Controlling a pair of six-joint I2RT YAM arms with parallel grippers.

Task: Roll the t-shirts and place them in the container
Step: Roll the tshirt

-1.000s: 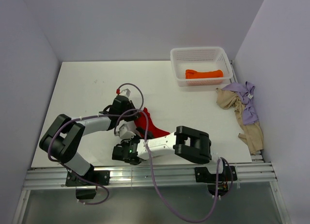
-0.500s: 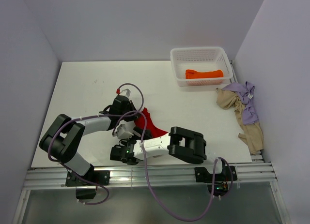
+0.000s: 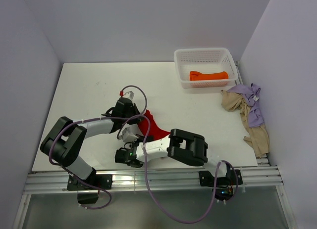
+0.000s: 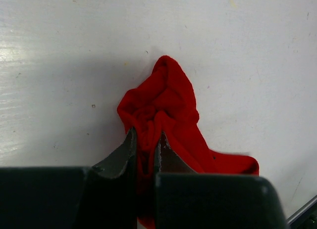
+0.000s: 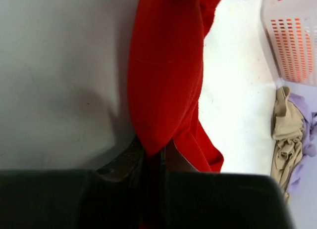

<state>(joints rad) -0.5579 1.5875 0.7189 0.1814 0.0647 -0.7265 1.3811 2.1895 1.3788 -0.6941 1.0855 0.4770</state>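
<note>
The left gripper (image 4: pixel 144 140) and right gripper (image 5: pixel 152 149) each pinch the red t-shirt (image 3: pixel 150 126), bunched near the front of the table (image 3: pixel 89 90); it looks light and limp, best gripped along a hem.

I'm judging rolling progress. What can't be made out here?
Top view: both arms cover most of the red t-shirt; its shape is unclear.
Left wrist view: the left gripper hides its near end.
Right wrist view: the top edge cuts it off; the right gripper hides the pinched part.
Top view: the orange t-shirt in the basket is too small to judge.
</note>
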